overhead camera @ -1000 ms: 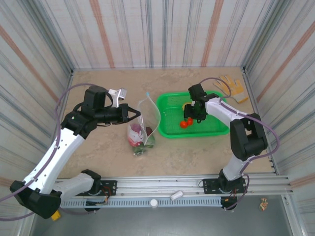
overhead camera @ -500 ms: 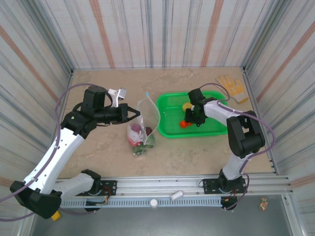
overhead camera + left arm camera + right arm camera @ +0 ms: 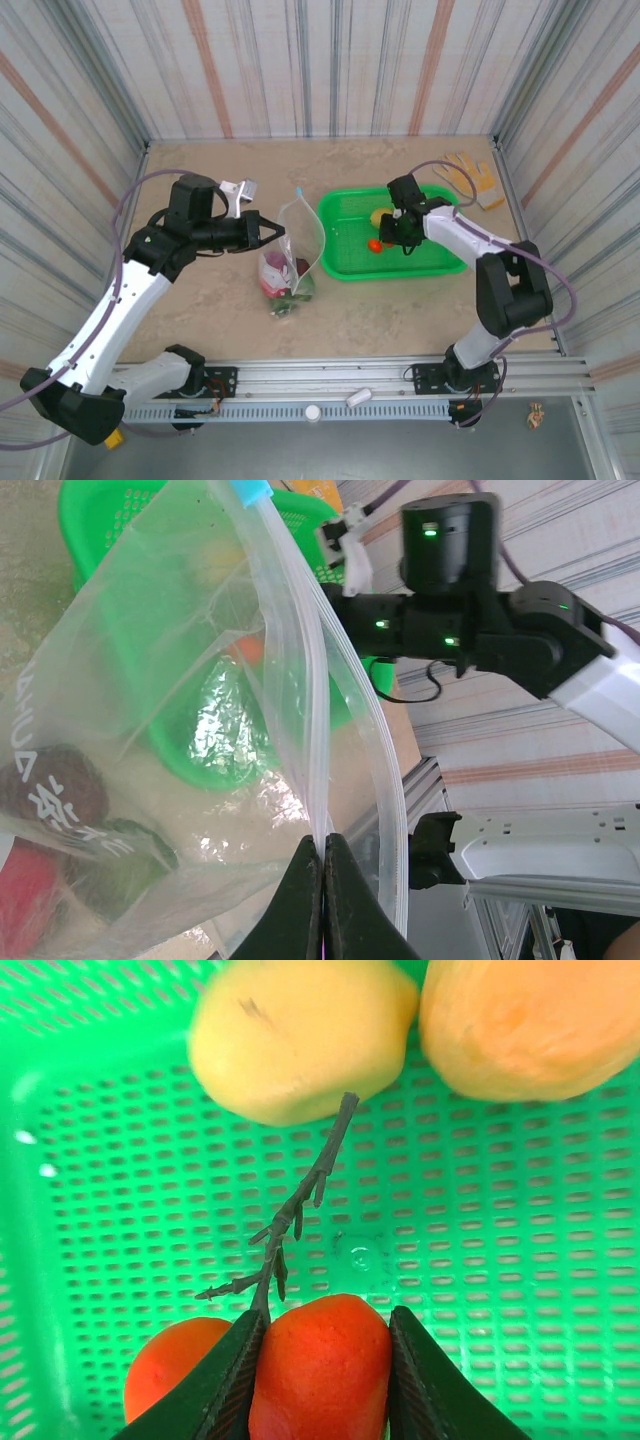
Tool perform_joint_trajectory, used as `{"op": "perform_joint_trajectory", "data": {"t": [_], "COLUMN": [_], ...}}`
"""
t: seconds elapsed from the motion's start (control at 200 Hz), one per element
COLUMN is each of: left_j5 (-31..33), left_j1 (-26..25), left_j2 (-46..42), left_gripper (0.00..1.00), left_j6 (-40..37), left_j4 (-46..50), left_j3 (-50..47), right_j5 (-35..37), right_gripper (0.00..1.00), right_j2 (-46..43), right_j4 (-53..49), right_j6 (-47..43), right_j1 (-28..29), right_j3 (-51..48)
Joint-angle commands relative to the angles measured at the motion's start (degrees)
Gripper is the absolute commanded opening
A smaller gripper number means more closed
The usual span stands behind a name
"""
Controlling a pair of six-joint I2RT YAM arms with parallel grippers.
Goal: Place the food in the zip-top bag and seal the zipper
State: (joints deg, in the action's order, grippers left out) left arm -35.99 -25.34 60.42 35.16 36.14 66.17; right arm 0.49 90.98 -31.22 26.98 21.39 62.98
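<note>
My left gripper [image 3: 276, 233] [image 3: 323, 852] is shut on the near rim of the clear zip-top bag [image 3: 293, 255] [image 3: 170, 760] and holds its mouth open and upright. The zipper strip [image 3: 300, 670] runs up to a light blue slider tab [image 3: 297, 190] [image 3: 248, 490]. Maroon, red and green food pieces [image 3: 281, 282] lie at the bag's bottom. My right gripper [image 3: 384, 241] [image 3: 322, 1352] is shut on a red tomato [image 3: 320, 1380] with a dark stem, in the green basket [image 3: 342, 213] [image 3: 500, 1220]. A second red piece [image 3: 172, 1370] lies beside it. A yellow piece [image 3: 300, 1035] and an orange piece [image 3: 530, 1020] lie in the basket.
A tan glove [image 3: 470, 178] lies at the back right beside the basket. Striped walls close in the table on three sides. The metal rail [image 3: 330, 385] runs along the near edge.
My right gripper has closed on one of the red pieces in the basket. The left arm and the bag have stayed still.
</note>
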Motion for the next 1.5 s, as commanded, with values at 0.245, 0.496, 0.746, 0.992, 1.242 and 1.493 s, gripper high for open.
{"op": "perform_joint_trajectory", "data": {"t": [0.245,0.496,0.746,0.992,1.242,1.493], "left_j5": [0.1,-0.3,0.1,0.3,0.2,0.2], "left_j1": [0.3,0.3,0.2,0.2,0.1,0.1], "left_j2": [-1.3,-1.1,-1.4,-1.7,-2.1,-2.7], "left_gripper": [0.0,0.0,0.0,0.0,0.0,0.0], "left_j6": [0.1,1.5,2.0,2.3,2.5,2.5], "left_j4": [1.6,0.9,1.0,1.2,1.1,1.0], "left_j3": [2.7,3.0,3.8,3.6,3.2,3.0], "right_j5": [2.6,8.5,17.5,23.3,24.3,22.8], "right_gripper": [0.26,0.26,0.26,0.27,0.27,0.29], "right_j2": [-16.8,-19.0,-16.0,-10.7,-3.9,1.7], "right_j4": [-6.9,-10.6,-12.0,-11.8,-10.9,-10.3], "right_j6": [-1.2,-7.9,-14.6,-16.8,-18.3,-18.1], "right_j1": [6.5,20.4,33.2,40.6,44.0,43.0], "right_j3": [12.5,24.7,29.2,30.3,31.8,32.2]}}
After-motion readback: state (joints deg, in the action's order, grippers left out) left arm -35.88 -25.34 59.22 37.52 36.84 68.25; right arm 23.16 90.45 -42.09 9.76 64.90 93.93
